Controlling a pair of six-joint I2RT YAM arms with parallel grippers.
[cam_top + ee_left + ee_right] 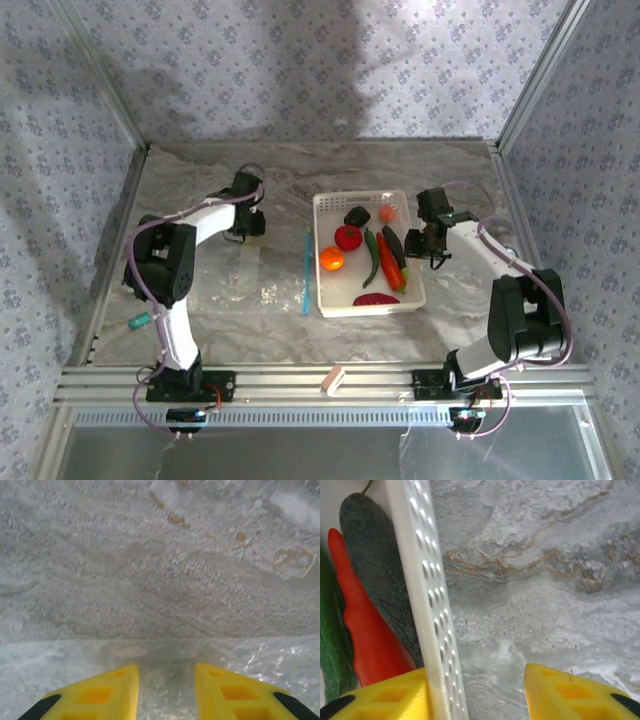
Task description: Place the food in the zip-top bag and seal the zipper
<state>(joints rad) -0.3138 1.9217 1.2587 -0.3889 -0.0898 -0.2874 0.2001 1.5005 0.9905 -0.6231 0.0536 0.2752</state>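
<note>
Yellow fingers (385, 697) of the right gripper (475, 692) stand spread astride the right wall of the white basket (436, 610), one inside and one outside, pinching nothing. Just inside that wall lie the red chili (365, 640) and a dark vegetable (375, 570), their long axes along it (all the food sits in the basket, none in the bag). Left of the basket the zip-top bag (262, 275) lies flat, its blue zipper (306, 272) running near to far along the edge that faces the basket. The left gripper (166, 692), likewise spread, hangs low at the bag's far edge; whether it touches the plastic cannot be told. The right arm looks nearer the food, the left nearer the bag. A grey marbled table (200, 180) carries everything, with patterned walls (300, 70) on three sides.
</note>
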